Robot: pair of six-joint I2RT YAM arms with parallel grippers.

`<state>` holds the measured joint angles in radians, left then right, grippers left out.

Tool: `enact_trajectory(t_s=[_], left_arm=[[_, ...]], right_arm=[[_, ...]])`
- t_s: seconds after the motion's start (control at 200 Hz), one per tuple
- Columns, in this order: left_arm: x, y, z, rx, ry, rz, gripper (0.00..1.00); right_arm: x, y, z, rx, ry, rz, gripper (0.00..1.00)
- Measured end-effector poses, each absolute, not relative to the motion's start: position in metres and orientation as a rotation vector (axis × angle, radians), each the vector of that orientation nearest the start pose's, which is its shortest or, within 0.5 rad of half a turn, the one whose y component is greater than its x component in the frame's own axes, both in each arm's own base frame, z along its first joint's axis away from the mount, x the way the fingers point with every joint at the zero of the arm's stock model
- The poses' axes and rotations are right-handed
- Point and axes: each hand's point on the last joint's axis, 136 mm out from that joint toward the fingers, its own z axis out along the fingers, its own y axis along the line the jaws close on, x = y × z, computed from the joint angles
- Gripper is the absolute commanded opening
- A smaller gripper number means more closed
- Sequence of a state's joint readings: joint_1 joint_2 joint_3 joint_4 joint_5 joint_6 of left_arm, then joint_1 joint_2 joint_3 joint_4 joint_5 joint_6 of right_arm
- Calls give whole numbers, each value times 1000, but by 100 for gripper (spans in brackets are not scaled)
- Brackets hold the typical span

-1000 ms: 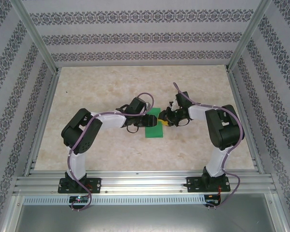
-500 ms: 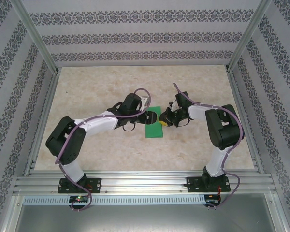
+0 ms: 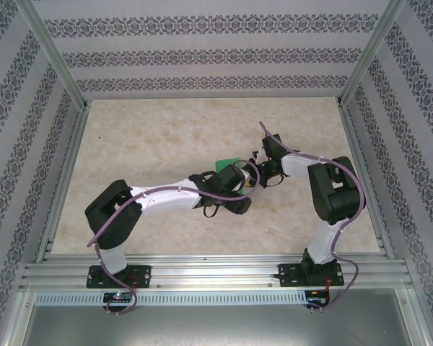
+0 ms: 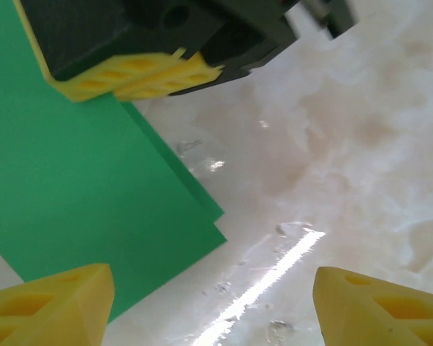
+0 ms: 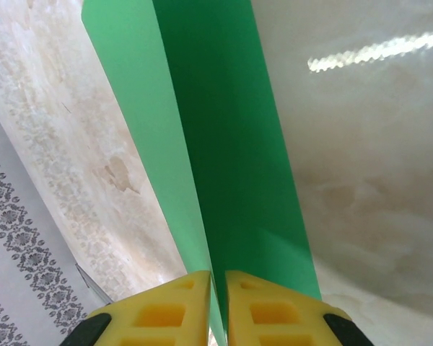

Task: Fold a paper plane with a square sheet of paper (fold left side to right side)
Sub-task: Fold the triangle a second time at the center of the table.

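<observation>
- The sheet (image 5: 224, 144) is pinched partway along its right long edge by the right end effector (image 5: 218, 288). The yellow fingers stand nearly together, with only the green paper between them.
- The sheet's long axis runs across in front of that end effector, and paper extends to both sides of the pinch.
- The sheet is doubled. In the left wrist view, two layers lie on the counter (image 4: 346, 144), one edge set just inside the other.
- The left end effector (image 4: 215, 306) is spread wide and holds nothing. It faces the right end effector across the sheet's free corner, with one fingertip (image 4: 50, 303) at the green edge and the other over bare counter.
- I cannot tell whether that fingertip touches the paper.
- From above, a green patch shows just left of the right end effector.
</observation>
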<state>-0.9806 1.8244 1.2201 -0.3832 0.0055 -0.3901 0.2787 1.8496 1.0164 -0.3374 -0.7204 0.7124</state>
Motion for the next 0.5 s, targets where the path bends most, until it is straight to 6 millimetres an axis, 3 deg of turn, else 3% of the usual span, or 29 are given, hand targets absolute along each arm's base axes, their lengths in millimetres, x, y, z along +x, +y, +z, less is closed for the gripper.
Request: enact_trajectory(t_s=[0.5], left_arm=[[270,-386,55,771,2552,-263,76]], right_arm=[[334,214,40,409,2869,1231,14]])
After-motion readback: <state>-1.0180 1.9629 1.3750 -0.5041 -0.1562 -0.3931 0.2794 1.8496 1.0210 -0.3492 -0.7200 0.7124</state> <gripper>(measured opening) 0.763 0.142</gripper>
